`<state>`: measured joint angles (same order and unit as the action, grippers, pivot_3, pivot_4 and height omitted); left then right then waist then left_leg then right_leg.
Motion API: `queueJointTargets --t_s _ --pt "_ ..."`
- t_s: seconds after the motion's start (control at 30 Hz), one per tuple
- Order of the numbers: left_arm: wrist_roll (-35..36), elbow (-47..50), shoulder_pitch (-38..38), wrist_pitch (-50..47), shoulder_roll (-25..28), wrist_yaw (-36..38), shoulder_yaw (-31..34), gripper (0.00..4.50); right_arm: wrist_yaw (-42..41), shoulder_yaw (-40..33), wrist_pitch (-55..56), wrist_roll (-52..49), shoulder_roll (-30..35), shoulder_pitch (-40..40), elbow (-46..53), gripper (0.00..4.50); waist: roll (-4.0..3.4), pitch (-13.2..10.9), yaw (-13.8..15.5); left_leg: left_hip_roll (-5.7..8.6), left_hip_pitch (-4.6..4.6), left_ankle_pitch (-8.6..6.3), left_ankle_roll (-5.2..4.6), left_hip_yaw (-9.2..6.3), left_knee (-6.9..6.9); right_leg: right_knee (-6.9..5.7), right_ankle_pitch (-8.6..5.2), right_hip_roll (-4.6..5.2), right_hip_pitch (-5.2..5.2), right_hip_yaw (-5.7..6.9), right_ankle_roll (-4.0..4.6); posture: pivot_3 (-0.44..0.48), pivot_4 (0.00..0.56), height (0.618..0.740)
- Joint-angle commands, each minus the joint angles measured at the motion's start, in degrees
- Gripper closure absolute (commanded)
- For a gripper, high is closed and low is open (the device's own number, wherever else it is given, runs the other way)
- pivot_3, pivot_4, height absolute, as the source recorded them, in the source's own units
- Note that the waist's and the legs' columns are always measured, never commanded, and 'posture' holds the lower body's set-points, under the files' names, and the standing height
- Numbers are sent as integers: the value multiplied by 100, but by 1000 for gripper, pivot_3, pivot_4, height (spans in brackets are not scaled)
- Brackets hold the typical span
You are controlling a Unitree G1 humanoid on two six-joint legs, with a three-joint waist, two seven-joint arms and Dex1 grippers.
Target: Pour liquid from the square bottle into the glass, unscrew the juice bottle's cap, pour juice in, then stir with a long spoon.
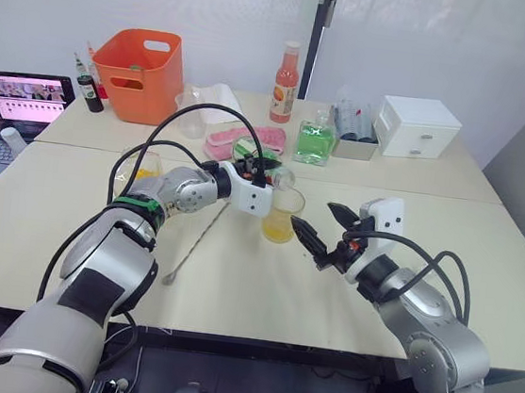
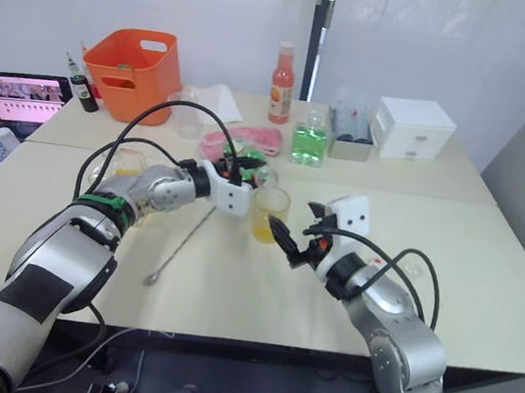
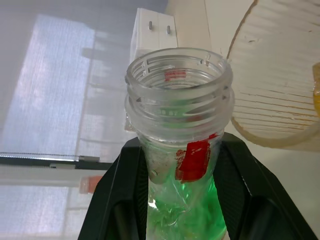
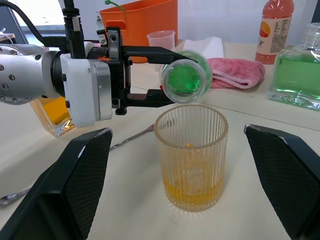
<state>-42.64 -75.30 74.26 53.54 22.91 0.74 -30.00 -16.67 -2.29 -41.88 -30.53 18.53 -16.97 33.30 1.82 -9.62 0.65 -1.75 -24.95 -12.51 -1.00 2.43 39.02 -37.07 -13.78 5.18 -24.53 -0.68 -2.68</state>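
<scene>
Right wrist view: the glass (image 4: 191, 158) is seen upright on the table (image 1: 482, 269), ribbed on its sides, with a shallow layer of yellow-orange liquid (image 4: 192, 192) at the bottom. Just above and behind its rim, the juice bottle (image 4: 186, 76) is held on its side by the left gripper (image 4: 150, 75), whose two black fingers are pinched on the bottle just below the neck. The bottle's open mouth is turned toward the camera, uncapped, and green juice (image 3: 186, 205) is seen inside; no stream is seen falling into the glass. In the left wrist view the threaded mouth is seen bare, with the glass rim close beside it.

The right gripper (image 1: 323, 230) is held low over the table just beside the glass, on the robot's right of it, fingers spread wide and holding nothing. In its own view the glass is framed between the two fingers without contact.

The square bottle (image 4: 55, 115) stands on the table behind the left arm, its contents yellow-orange. The spoon (image 1: 196, 241) lies flat on the table under the left forearm, to the left of the glass, bowl toward the near edge.

Farther back are seen a pink cloth (image 1: 245, 140), a green square bottle (image 1: 315, 141), an orange-red bottle (image 1: 286, 83), an orange bin (image 1: 140, 74) and a white drawer box (image 1: 416, 127).
</scene>
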Motion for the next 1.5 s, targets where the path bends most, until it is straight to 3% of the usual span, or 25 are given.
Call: queueJointTargets --t_s 0.03,0.2,0.5,1.2,1.37,1.5 --pt "-211 112 351 30 91 -588 -132 3056 22 -20 39 -59 -22 -56 195 26 0 0 0 0 0 0 0 0 0 0 0 0 0 0 0 0 150 715" --pt "-620 107 464 -84 133 -1194 -444 3056 4 -24 67 -65 -16 -91 143 26 0 0 0 1 0 0 0 0 0 -1 0 0 0 0 0 0 150 715" --pt "-833 53 548 -164 235 -1611 -607 3056 -3 50 93 -27 -35 -92 94 26 0 0 -2 0 -1 0 0 1 0 -2 0 0 -2 0 0 0 150 715" --pt "-963 0 611 -294 209 -1810 -779 3056 24 -35 20 -104 -7 -113 121 26 0 0 0 2 -7 0 0 0 8 -5 1 2 -4 3 -1 0 150 715" --pt "-615 -58 532 -232 157 -1397 -526 3056 33 -33 0 -128 -3 -93 133 26 0 0 1 2 -7 0 0 0 8 -5 1 2 -4 3 -1 0 150 715" --pt "201 -136 345 -97 46 -228 62 3056 32 -30 9 -132 -9 -74 112 26 0 0 -3 1 -8 0 0 1 9 -5 1 2 -4 3 -1 0 150 715"
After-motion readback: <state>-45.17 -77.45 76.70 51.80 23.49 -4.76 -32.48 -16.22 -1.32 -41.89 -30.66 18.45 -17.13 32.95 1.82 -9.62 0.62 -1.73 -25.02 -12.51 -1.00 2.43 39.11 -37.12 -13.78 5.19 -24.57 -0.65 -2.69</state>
